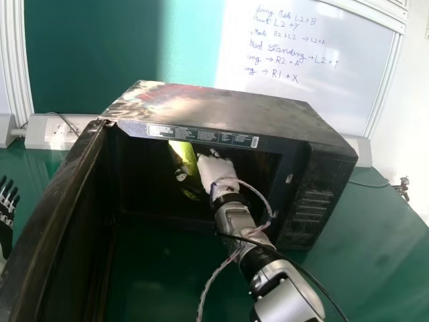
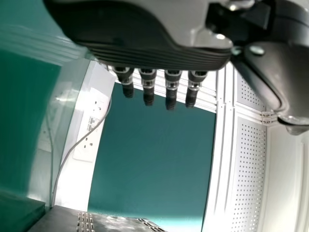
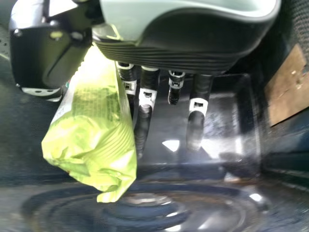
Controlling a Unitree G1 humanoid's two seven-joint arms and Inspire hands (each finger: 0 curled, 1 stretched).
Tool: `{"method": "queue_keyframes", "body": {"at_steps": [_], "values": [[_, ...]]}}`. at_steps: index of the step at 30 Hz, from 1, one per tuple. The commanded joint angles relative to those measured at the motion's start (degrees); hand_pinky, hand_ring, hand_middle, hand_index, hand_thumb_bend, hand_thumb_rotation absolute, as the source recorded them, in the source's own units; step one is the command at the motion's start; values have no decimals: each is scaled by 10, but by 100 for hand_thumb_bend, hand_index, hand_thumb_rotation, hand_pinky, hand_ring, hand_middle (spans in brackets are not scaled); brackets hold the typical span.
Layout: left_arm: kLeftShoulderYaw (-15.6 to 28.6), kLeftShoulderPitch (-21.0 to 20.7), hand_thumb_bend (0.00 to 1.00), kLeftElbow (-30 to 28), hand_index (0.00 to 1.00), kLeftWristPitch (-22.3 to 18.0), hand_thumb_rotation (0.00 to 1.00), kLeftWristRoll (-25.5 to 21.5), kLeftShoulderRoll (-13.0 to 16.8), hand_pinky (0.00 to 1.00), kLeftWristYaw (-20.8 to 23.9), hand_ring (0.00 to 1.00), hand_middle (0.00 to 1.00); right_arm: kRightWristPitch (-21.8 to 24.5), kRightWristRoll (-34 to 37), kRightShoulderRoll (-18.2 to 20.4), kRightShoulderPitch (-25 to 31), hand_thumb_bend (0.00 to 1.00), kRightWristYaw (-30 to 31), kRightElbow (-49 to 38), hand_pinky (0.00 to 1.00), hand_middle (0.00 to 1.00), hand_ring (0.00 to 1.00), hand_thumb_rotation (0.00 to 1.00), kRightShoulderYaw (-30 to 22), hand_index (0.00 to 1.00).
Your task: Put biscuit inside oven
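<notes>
A shiny yellow-green biscuit packet (image 1: 182, 161) is inside the oven, slanting beside my right hand (image 1: 216, 172), which reaches in through the open front. In the right wrist view, the packet (image 3: 96, 130) lies between the thumb and fingers of my right hand (image 3: 146, 104), pinched there, its crumpled end free. The dark oven (image 1: 231, 111) stands with its door (image 1: 57, 221) swung out to the left. My left hand (image 1: 5, 218) stays outside, left of the door; its fingers are straight in the left wrist view, where the left hand (image 2: 147, 84) also appears.
A glossy round plate (image 3: 145, 212) lies inside the oven. The oven's side walls and door edge lie close around my right arm. Green table surface (image 1: 375, 235) extends to the right. A power strip (image 1: 57, 131) and a whiteboard (image 1: 322, 67) are behind.
</notes>
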Motion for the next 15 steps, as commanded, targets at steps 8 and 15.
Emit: {"method": "queue_keyframes", "body": {"at_steps": [8,15], "values": [[1,5,66,22,79,-7,64,-2,-7,76,-8,78,77,18,-1,9,-20,87,-4,2,41,55,46,34,7,65],[3,4,68,28,79,-8,63,-8,-5,76,-18,78,77,17,2,8,-18,91,-5,1,41,54,46,36,7,66]]}}
